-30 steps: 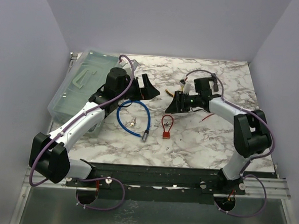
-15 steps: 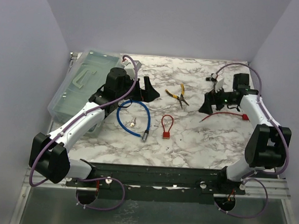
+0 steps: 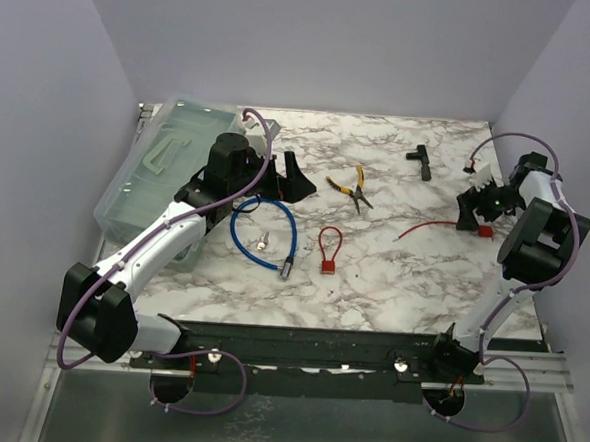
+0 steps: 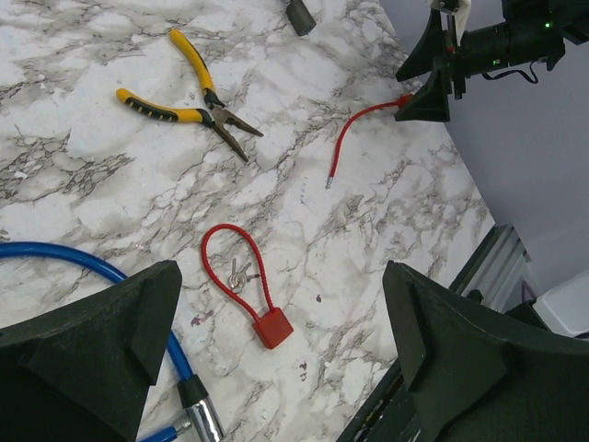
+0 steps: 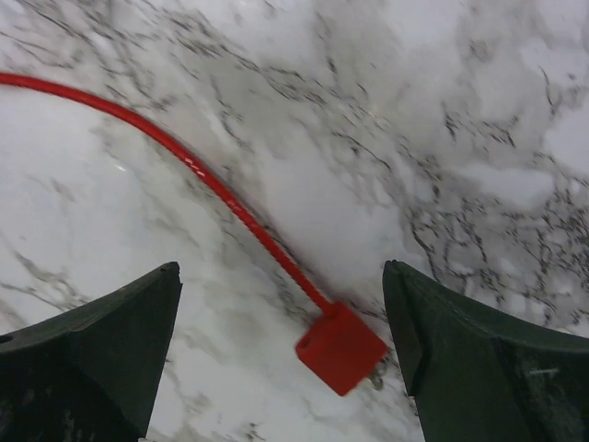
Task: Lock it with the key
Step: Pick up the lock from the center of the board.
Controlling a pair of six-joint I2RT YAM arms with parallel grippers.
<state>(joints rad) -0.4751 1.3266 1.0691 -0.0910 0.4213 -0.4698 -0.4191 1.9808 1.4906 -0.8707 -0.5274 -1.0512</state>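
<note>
A red cable lock [image 3: 327, 266] lies as a shut loop mid-table, with small keys [image 4: 239, 273] inside its loop [image 4: 225, 241]. A second red lock [image 5: 341, 347], with its cable [image 5: 184, 157] lying loose, rests at the far right. My right gripper [image 5: 281, 276] hovers open just above it, the red body between the fingers and touching neither. My left gripper [image 4: 281, 272] is open and empty, held high over the table left of centre [image 3: 288, 176]. A blue cable lock [image 3: 264, 234] with keys [image 3: 262, 242] lies below the left gripper.
Yellow-handled pliers [image 3: 352, 187] lie behind the looped lock. A black part [image 3: 420, 161] sits at the back right. A clear plastic box [image 3: 158, 168] stands along the left edge. The right wall is close to the right arm [image 3: 535, 236].
My right arm swung from the table's middle to the far right, leaving the pliers on the table, and its jaws opened. The left arm stayed still.
</note>
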